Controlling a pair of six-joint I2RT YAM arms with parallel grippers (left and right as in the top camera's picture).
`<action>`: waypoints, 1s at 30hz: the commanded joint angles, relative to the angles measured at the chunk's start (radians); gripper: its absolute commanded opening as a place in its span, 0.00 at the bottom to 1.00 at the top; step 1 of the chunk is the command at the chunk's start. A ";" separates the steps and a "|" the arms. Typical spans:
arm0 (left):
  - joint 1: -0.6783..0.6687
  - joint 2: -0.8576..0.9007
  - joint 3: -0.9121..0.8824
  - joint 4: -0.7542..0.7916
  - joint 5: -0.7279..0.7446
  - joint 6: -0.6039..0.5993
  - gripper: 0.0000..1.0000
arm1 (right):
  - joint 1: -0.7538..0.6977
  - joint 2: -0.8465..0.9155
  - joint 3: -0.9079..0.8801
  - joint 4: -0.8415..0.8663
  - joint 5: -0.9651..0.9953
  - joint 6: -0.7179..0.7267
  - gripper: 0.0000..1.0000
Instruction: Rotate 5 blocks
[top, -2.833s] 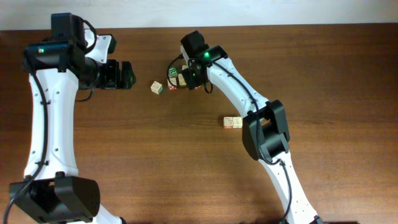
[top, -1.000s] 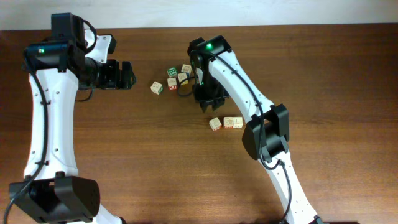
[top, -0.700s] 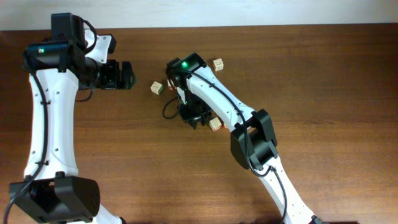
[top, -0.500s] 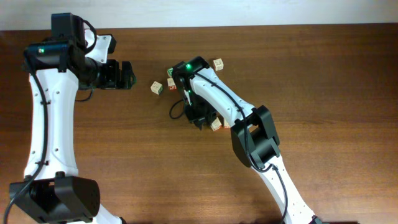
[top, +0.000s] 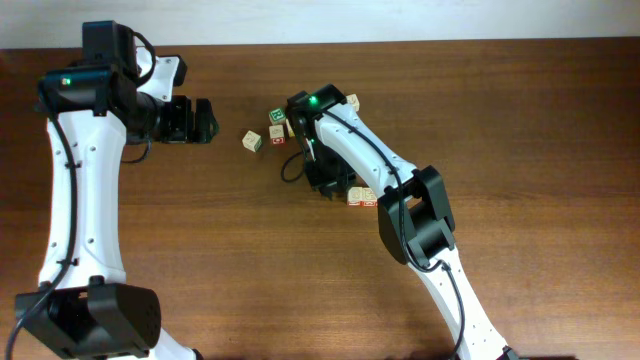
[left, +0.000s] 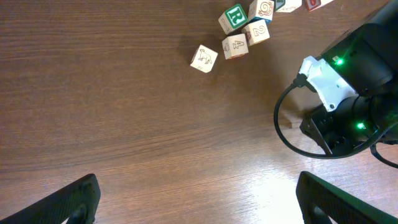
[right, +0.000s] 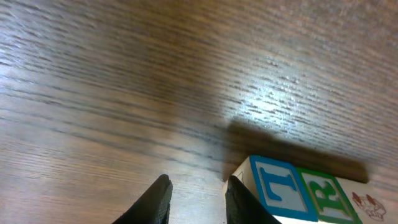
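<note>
I am hovering the right gripper (right: 198, 190), jaws narrowly parted and empty, just beside the blocks (right: 311, 196), which are lying in a joined row. Its near finger (right: 241, 202) is risking nudging the end cube (right: 281, 185) and splitting the row. Left gripper (left: 205, 202) is gaping wide.

Overhead, the right arm (top: 365, 148) covers one end of the line of blocks (top: 364, 197), and their printing is too small to read. In the right wrist view the bottom edge cuts that line off, and the right hand (right: 196, 186) shows only its fingertips. A few loose cubes (left: 287, 5) are clipped by the top edge of the left wrist view.
</note>
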 joint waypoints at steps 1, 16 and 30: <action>0.005 0.008 0.018 -0.001 0.001 -0.013 0.99 | -0.005 -0.003 0.137 -0.003 0.005 0.007 0.40; 0.005 0.008 0.018 -0.001 0.001 -0.013 0.99 | -0.053 0.004 0.280 0.452 -0.040 0.023 0.56; 0.005 0.008 0.018 -0.001 0.001 -0.013 0.99 | -0.030 0.090 0.208 0.644 0.005 0.023 0.50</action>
